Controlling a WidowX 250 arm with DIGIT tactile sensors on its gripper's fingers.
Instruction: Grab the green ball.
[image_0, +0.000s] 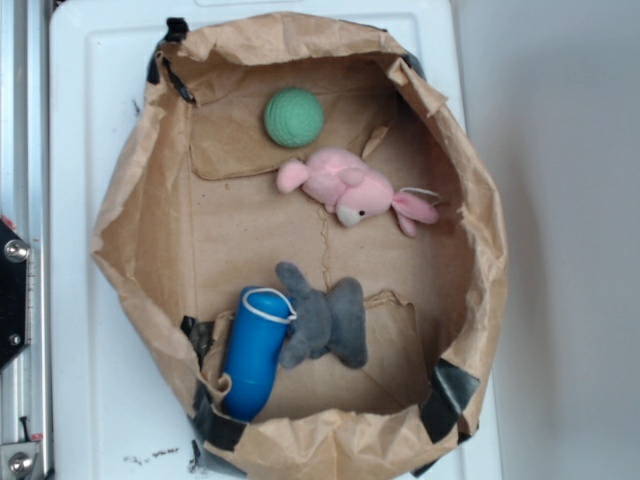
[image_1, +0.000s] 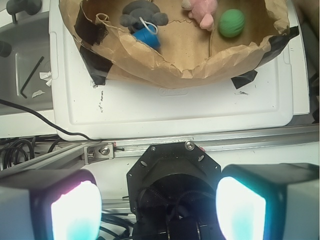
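The green ball (image_0: 294, 117) (image_1: 231, 23), small, mint, ribbed-knit, lies free at the bag's paper floor edge.

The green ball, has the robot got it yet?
Not yet. Nothing looks done: the green ball sits untouched in the paper bag, beside the pink bunny. The gripper is open and empty, well outside the bag. Reaching in, closing on it and lifting remain.

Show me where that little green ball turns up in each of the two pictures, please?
Exterior view: the green ball lies near the top of the paper-bag basket, just upper left of the pink bunny.
Wrist view: the green ball sits at the upper right, inside the same paper-bag basket, right of the pink bunny.
Shared landmark: the pink bunny, right beside the ball in both views.
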